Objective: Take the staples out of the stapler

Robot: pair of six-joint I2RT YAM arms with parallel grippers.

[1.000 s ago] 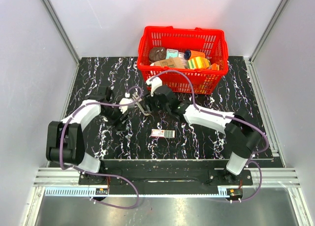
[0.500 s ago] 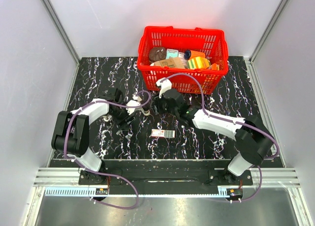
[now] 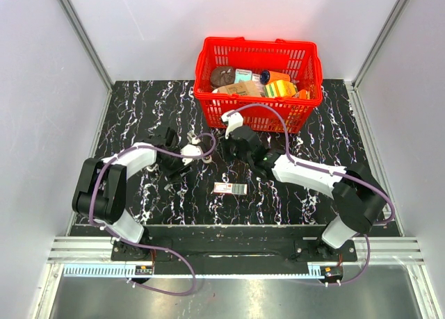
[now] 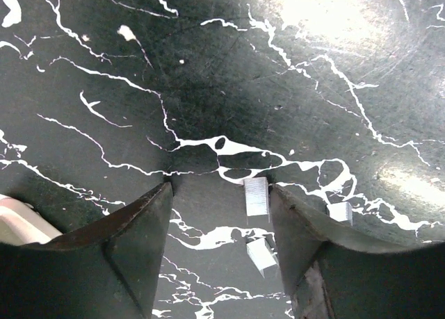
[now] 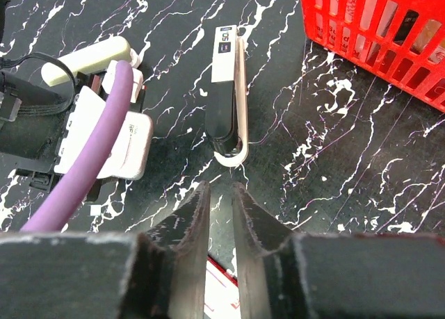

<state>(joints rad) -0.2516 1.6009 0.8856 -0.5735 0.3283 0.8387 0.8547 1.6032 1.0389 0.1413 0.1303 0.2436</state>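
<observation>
Right pincer (image 5: 221, 190) first: its fingers sat close together with just a slim gap, clamped on nothing. Right ahead of the tips lay the stapler (image 5: 226, 90), flat on the table (image 5: 334, 159). It pointed away from the pincer, its rounded end near the tips but not touching, and the pale strip ran along its right-hand edge. Further off to the right stood the red basket (image 5: 375, 41), and back under the fingers a corner of the small box (image 5: 219, 284) showed.

Over to the left pincer (image 4: 219, 187): its fingers were partly open and empty, low over the table. Short staple strips (image 4: 256, 196) lay loose between the fingers, toward the right one.

Whether any staples were left inside the stapler could not be told.

The stapler looked stiff and fairly light, with smooth, probably slippery sides, and its hinge would likely let it flop open if lifted by one end. The safest hold seemed to be across its narrow width at mid-length. The loose strips looked brittle and apt to snap or scatter under a pinch.
</observation>
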